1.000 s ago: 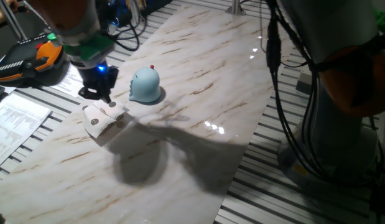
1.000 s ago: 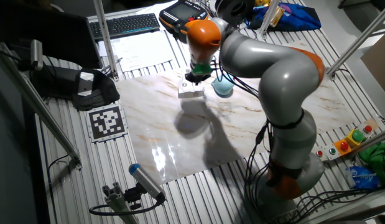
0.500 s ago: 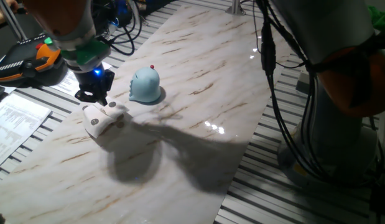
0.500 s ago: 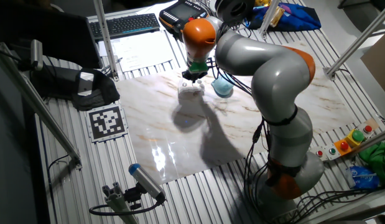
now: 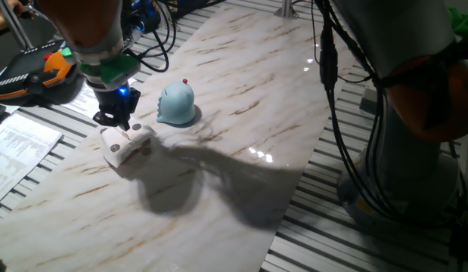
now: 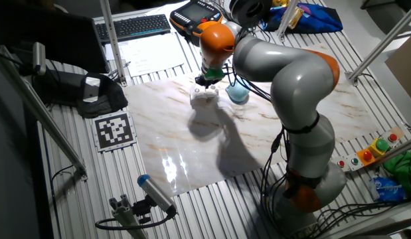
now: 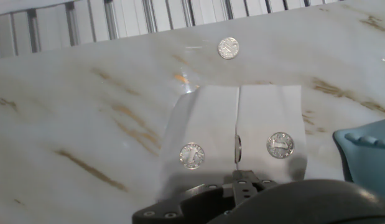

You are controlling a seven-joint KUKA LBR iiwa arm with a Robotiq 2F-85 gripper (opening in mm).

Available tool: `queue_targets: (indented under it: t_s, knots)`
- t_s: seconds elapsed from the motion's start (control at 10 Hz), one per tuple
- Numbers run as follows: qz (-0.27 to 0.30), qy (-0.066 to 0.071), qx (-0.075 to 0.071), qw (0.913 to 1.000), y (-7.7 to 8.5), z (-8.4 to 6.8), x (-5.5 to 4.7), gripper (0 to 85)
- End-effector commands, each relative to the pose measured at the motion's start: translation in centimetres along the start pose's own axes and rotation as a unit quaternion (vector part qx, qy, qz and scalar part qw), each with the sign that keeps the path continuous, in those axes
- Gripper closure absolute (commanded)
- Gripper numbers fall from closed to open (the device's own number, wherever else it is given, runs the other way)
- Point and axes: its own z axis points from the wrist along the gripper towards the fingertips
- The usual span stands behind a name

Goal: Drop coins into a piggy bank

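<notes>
We find our claw poised right over the off-white coin holder, at its edge. The hand view looks down a thin slot between the holder's two halves, where a coin stands on edge; whether the shut fingers pinch it, we cannot tell. Two more coins lie flat on the holder, one left and one right, and a fourth rests on the marble table beyond. The blue piggy bank sits just beside the holder. We judge no coin delivered yet, so most of the work remains. The hand view shows the coins best; the fixed views alone show the bank's red knob and the arm's reach.
</notes>
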Motion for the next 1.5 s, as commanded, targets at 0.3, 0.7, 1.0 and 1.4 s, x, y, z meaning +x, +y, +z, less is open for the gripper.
queue_targets:
  t_s: [0.3, 0.7, 1.0, 1.4]
  knots:
    - [-0.004, 0.001, 0.002, 1.0, -0.3, 0.2, -0.3, 85.0]
    - [0.003, 0.003, -0.004, 1.0, -0.1, 0.5, -0.3, 85.0]
    - [0.001, -0.019, -0.018, 0.9997, -0.1, 0.7, -0.3, 51.0]
    - [0.018, -0.046, -0.025, 0.9985, -0.2, 0.9, -0.2, 34.0]
